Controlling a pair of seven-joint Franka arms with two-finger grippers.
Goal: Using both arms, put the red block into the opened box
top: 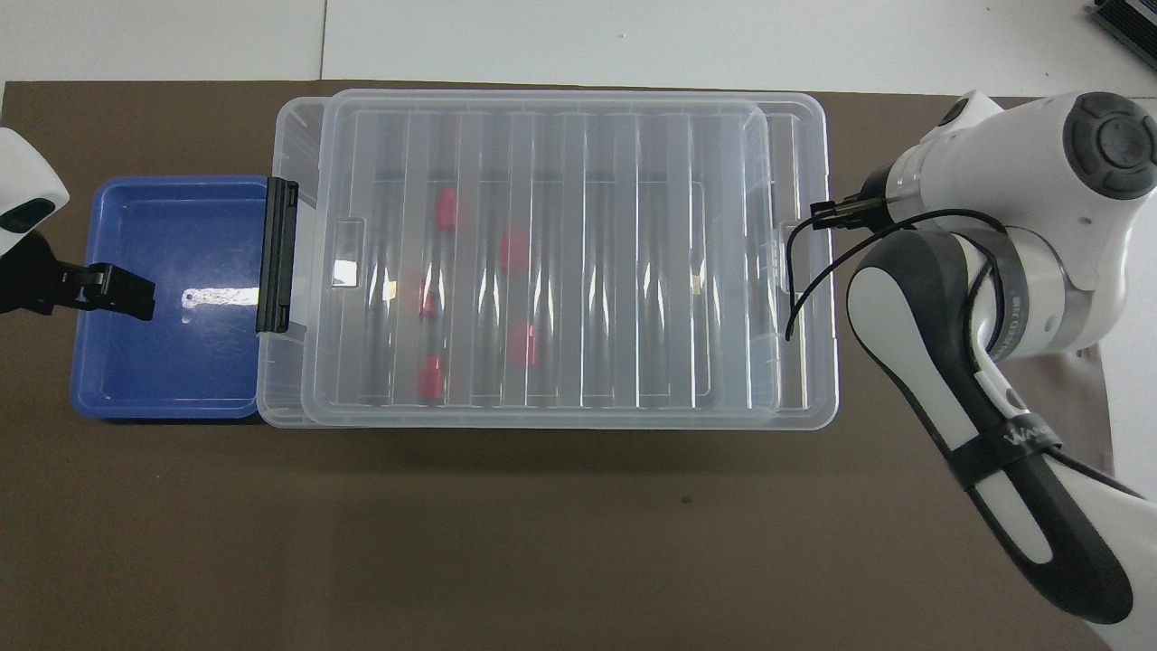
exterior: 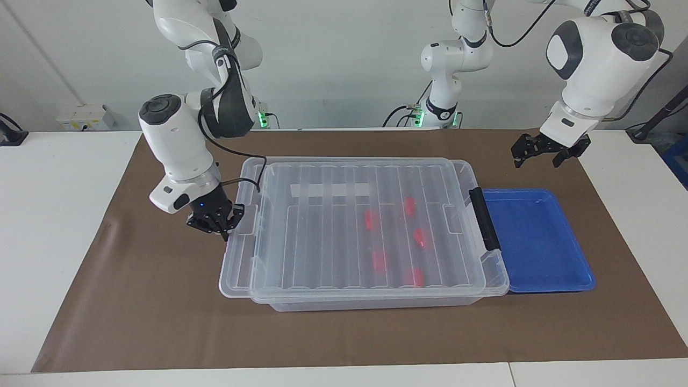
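Red blocks (exterior: pixel 414 236) inside box (exterior: pixel 492 279), 9 o'clock of clenched right gripper (exterior: pixel 216 223) at lid (exterior: pixel 322 226) edge; left gripper (exterior: pixel 544 150) released above blue tray (exterior: pixel 537 236).

Five red blocks (exterior: pixel 369 219) (exterior: pixel 409 205) (exterior: pixel 421 238) (exterior: pixel 379 260) (exterior: pixel 415 277) lie inside one clear box (exterior: pixel 376 298). One ribbed clear lid (exterior: pixel 322 226) sits on it. One blue tray (exterior: pixel 537 242) lies beside the box. One brown mat (exterior: pixel 134 301) covers the surface. Two arms, each with one claw: left (exterior: pixel 545 150), right (exterior: pixel 215 220).
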